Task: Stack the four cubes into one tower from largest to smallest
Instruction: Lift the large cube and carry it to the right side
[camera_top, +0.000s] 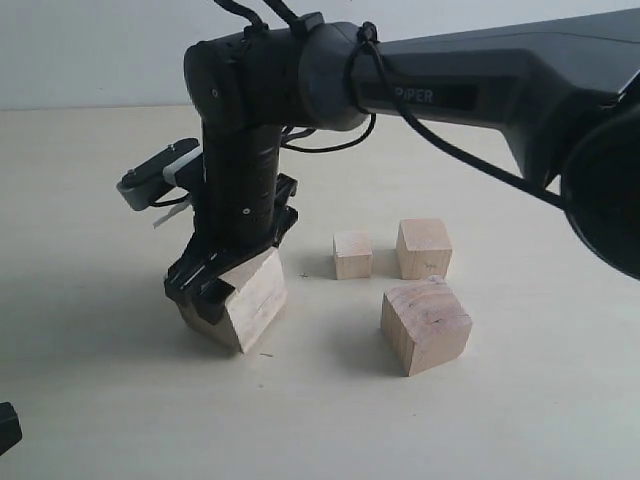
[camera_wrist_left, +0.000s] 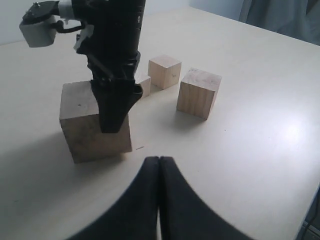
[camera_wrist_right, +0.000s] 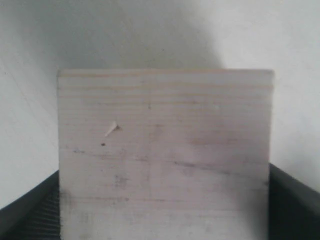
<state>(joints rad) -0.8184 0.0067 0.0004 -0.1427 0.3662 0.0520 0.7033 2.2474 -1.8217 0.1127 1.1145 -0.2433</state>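
The largest cube (camera_top: 250, 300) (camera_wrist_left: 82, 127) rests on the table at the left. My right gripper (camera_top: 225, 285) (camera_wrist_right: 165, 200) comes down over it, and its fingers (camera_wrist_right: 30, 212) press against two opposite sides, shut on the cube (camera_wrist_right: 165, 150). To the right lie three smaller cubes, apart from one another. They are the smallest (camera_top: 352, 254) (camera_wrist_left: 144, 84), a mid-sized one (camera_top: 424, 248) (camera_wrist_left: 164, 71) and the second largest (camera_top: 426, 325) (camera_wrist_left: 199, 93). No cube stands on another. My left gripper (camera_wrist_left: 159, 159) is shut and empty, in front of the largest cube.
The pale table (camera_top: 120, 400) runs wide on all sides. The right arm (camera_top: 470, 90) spans the scene from the right edge, above the three loose cubes. Its wrist camera (camera_top: 155, 180) juts out to the left.
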